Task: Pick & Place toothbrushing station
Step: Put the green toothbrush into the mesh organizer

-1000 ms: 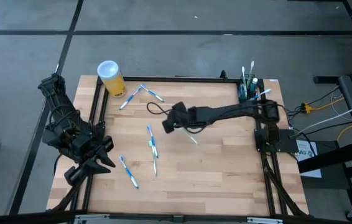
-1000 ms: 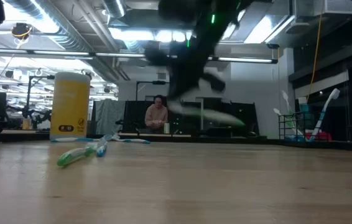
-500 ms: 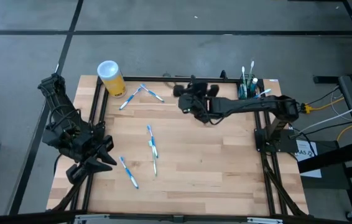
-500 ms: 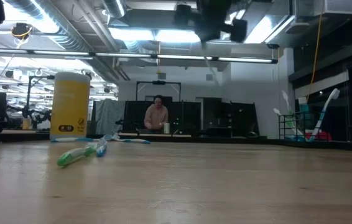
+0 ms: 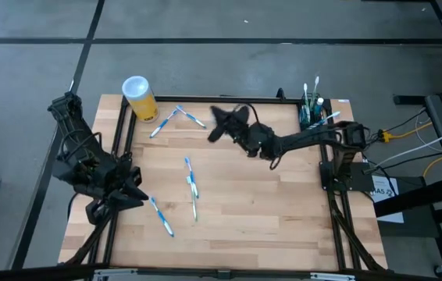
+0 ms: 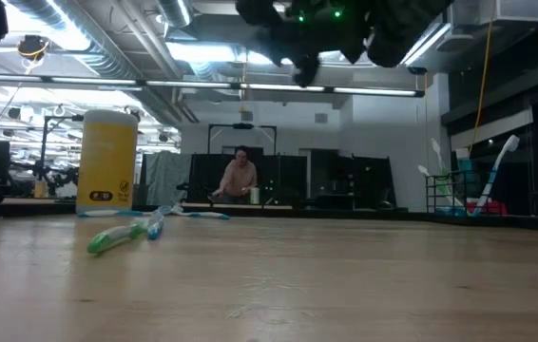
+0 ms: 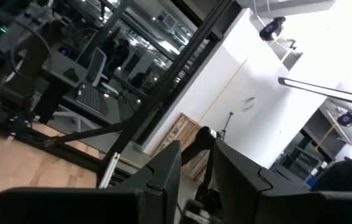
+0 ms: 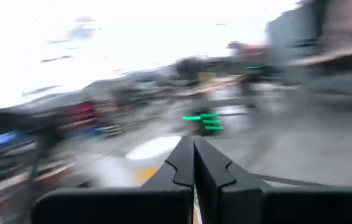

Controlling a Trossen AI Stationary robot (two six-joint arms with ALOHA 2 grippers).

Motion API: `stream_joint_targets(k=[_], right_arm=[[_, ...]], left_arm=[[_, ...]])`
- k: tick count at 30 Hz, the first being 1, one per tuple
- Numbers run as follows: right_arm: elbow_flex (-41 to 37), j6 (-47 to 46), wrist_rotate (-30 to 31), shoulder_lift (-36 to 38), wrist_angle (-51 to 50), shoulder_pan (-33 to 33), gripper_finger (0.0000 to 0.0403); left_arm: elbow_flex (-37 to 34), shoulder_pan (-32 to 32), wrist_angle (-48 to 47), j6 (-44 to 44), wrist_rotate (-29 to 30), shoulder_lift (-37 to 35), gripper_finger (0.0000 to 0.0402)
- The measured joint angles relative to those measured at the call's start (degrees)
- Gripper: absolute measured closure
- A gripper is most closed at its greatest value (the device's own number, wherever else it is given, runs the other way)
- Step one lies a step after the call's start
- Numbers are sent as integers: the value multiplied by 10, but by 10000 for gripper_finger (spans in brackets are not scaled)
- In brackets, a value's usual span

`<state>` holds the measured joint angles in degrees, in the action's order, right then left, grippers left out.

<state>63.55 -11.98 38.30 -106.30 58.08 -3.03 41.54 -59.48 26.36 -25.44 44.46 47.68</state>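
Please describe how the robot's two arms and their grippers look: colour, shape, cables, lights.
Both arms are dark, nearly black, built of jointed segments with thin black cables along them. The left gripper has two flat, angular black fingers; the right gripper has the same blocky black fingers. Small green lights glow on the right arm.

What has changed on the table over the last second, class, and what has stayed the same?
The right hand, shut on a toothbrush, swung from mid-table toward the far edge. A second ago the toothbrush showed at it; it is hidden now. The left hand, yellow cup, loose toothbrushes and black toothbrushing station stayed where they were.
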Motion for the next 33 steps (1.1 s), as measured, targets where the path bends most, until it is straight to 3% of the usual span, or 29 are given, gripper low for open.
stream_joint_targets(k=[3, 5, 10, 18, 22, 27, 33], right_arm=[[21, 7, -173, -4, -13, -30, 403], [42, 28, -249, -3, -45, -52, 403], [100, 70, -280, 0, -176, -113, 403], [136, 95, -185, -2, -268, -231, 403], [136, 115, -106, -2, -289, -280, 403], [136, 158, 36, -2, -334, -332, 403], [105, 156, 58, 15, -305, -389, 403]], left_arm=[[0, 0, 0, 1, 12, -4, 311], [0, 0, 0, 1, 18, -4, 311], [0, 0, 0, -3, 40, -4, 311], [0, 0, 5, 5, 95, 0, 311], [0, 8, 19, 5, 115, 7, 311], [0, 33, 51, 6, 118, 26, 311], [0, 65, 97, -14, 119, 58, 311]])
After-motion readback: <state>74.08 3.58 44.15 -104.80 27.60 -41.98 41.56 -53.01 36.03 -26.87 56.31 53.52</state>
